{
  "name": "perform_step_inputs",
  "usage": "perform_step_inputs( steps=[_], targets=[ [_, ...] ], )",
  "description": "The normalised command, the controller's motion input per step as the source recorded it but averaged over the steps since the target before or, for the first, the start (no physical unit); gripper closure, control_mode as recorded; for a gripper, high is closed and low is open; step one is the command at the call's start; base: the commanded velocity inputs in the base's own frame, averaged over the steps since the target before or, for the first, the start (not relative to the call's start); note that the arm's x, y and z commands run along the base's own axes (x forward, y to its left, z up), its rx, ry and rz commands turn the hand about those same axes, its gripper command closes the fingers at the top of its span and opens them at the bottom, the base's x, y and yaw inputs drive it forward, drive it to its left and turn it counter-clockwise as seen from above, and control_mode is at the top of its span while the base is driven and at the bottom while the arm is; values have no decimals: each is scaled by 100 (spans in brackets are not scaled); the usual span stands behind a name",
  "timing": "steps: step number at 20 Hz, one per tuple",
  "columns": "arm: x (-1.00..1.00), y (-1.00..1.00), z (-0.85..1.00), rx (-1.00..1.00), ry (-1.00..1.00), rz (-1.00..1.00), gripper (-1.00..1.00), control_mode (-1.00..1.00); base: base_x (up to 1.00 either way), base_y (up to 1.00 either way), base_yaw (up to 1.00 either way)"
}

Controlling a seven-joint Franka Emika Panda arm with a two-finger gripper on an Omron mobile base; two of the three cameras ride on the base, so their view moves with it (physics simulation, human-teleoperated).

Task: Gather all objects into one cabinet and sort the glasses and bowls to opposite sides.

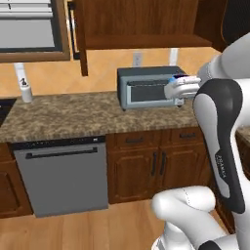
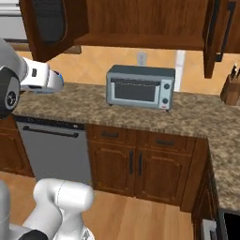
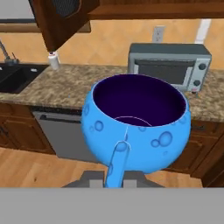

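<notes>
One blue round vessel [image 3: 136, 127] with a dark inside is grasped by the hand [image 3: 114, 177], lifted in the air in front of the granite table [image 1: 73, 114]. Behind it a grey toaster oven [image 2: 140, 87] stands on this table, under the wooden cabinet [image 2: 140, 23].

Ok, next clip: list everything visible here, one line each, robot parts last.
Blue cup: one, blue with dark inside, held in the gripper, in front of the counter.
Toaster oven: one, grey, on the counter by the wall.
Counter: one, speckled brown granite, over the lower cabinets.
Wall cabinet: one, reddish-brown, above the toaster oven, doors open.
Dishwasher: one, grey, under the counter.
Sink: one, black, at the counter's left end.
Knife block: one, brown, on the counter's right.
Shaker: one, white, on the counter's left.
Gripper: one, shut on the blue cup.
</notes>
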Motion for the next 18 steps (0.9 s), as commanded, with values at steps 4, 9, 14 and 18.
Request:
perform_step_inputs(
  steps=[4,9,14,18],
  targets=[
    [0,0,0,0,0,0,100,100,-15,90,73],
    [0,0,0,0,0,0,100,100,0,62,90],
    [0,0,0,0,0,0,100,100,0,67,90],
    [0,0,0,0,0,0,100,100,0,70,90]
  ],
)
